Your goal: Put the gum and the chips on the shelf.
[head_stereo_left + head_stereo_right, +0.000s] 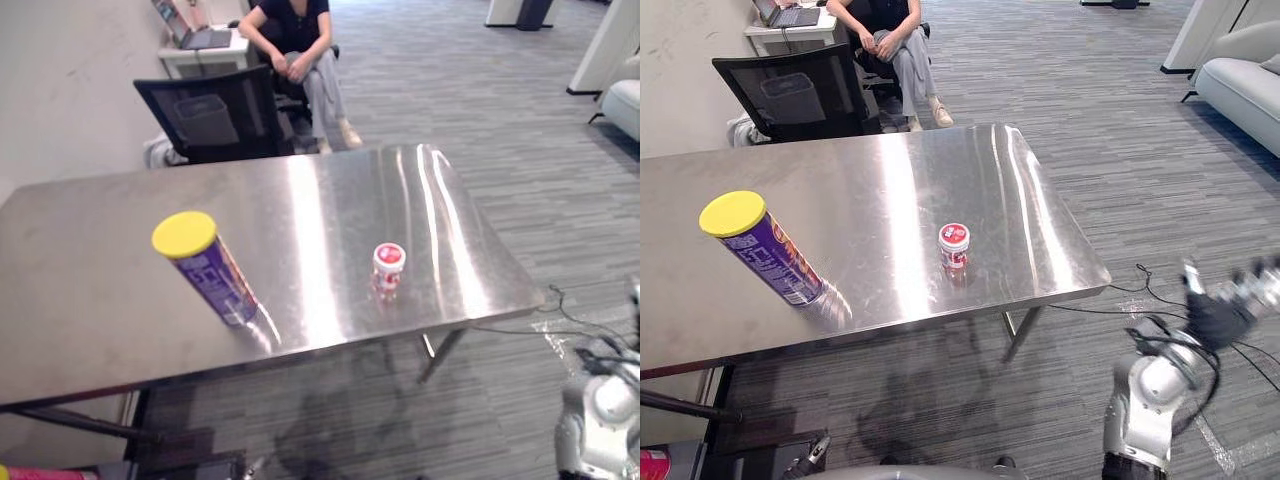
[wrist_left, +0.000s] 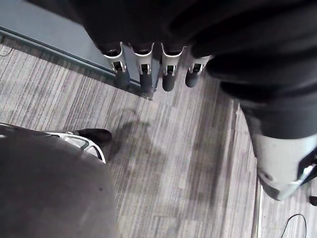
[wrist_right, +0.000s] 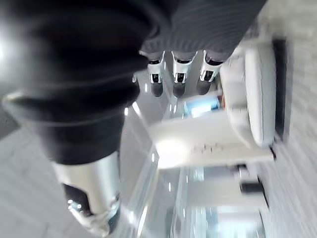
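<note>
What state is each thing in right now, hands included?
chips can: standing on the table, yellow lid on, not held.
gum jar: upright on the table, lid on, not held.
left hand: open, empty, over the floor.
right hand: open, empty, off to the table's right.
laptop: open.

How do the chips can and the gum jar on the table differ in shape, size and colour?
The chips can is a tall, slim tube, while the gum jar is short and squat, much lower than the can. The chips can has a purple body and a yellow lid; the gum jar is white with red on its top and side. The chips can stands to the robot's left of the gum jar. Both rest on the steel table, apart from each other.
</note>
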### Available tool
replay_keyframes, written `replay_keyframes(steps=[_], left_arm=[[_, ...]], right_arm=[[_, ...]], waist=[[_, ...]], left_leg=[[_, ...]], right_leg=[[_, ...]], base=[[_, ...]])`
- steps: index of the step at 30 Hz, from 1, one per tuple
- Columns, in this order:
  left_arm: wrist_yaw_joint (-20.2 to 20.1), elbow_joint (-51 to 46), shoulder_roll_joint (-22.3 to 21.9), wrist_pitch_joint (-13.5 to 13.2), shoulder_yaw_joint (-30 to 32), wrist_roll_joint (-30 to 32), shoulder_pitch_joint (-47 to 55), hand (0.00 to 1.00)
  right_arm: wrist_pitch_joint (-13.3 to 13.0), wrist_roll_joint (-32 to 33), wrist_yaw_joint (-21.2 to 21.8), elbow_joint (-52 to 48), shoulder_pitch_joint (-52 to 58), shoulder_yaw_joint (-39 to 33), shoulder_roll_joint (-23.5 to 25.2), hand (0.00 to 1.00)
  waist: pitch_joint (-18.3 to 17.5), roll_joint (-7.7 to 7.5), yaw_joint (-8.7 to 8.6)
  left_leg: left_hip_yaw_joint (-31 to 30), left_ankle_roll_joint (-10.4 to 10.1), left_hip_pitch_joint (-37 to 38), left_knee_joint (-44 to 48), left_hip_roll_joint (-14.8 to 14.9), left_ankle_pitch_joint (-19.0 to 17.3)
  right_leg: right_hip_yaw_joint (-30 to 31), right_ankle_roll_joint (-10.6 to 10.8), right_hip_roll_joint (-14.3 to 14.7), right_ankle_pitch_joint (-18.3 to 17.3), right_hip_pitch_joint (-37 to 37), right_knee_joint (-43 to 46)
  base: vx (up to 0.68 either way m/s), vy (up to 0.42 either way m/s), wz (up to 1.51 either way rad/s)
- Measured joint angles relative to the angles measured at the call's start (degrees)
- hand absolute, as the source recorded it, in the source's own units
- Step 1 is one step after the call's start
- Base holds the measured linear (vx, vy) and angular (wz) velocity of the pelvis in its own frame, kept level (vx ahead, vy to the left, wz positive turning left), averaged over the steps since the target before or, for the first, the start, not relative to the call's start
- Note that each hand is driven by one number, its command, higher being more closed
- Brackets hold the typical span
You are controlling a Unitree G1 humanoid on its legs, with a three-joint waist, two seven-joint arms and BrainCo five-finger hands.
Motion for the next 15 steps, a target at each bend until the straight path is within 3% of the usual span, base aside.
replay_keyframes(steps=[1,2,4,8,11,15], left_arm=[[0.0,0.0,0.0,-0.1,0.0,0.0,0.0,0.0],[-0.1,0.1,0.5,-0.2,-0.5,0.3,0.0,0.0],[-0.3,0.7,1.1,-0.4,-0.9,2.3,0.2,0.0],[-0.5,2.2,1.4,-0.7,-1.1,2.3,1.4,0.0],[-0.5,2.8,1.6,-1.1,-1.4,2.3,1.8,0.0],[-1.4,2.8,1.6,-1.4,-1.8,2.3,1.7,0.0]], right_arm=[[1.0,-0.8,2.9,-0.3,0.0,1.5,-1.2,0.0],[3.5,-0.8,10.4,-0.2,0.0,4.2,-4.3,0.0],[5.2,-0.5,17.1,1.0,-0.2,5.7,-7.3,0.0],[6.9,0.7,26.5,3.5,-0.3,5.9,-11.7,0.0],[8.1,2.2,30.5,5.5,-0.4,7.9,-14.2,0.0],[8.6,1.9,32.3,6.1,-0.4,10.8,-15.3,0.0]], waist=[[-0.1,-0.05,0.01],[-0.3,-0.28,0.16],[-0.4,-0.66,0.64],[-0.4,-0.72,1.15],[-0.4,-0.71,1.09],[-0.3,-0.65,1.03]], left_leg=[[-0.2,0.0,-0.3,0.0,-0.1,0.0],[-1.2,0.2,-0.8,0.0,-0.4,0.1],[-1.9,0.3,-1.1,0.1,-0.9,0.2],[-2.8,0.5,-1.2,0.4,-1.4,0.3],[-2.9,0.5,-1.2,0.4,-1.4,0.3],[-3.7,0.8,-1.5,0.4,-1.6,0.6]], right_leg=[[-0.1,0.0,-0.1,0.0,-0.2,0.0],[-0.8,0.0,-0.3,0.0,-0.3,0.0],[-1.6,0.0,-0.5,0.0,0.0,-0.1],[-2.3,0.0,-0.9,0.0,0.3,-0.2],[-2.5,0.0,-0.9,0.0,0.3,-0.3],[-3.0,0.0,-1.0,0.0,0.4,-0.3]], base=[[-0.01,0.016,0.21],[0.01,0.016,0.24],[0.02,0.021,0.23],[0.04,0.013,0.11],[0.01,0.001,0.01],[-0.01,-0.002,0.04]])
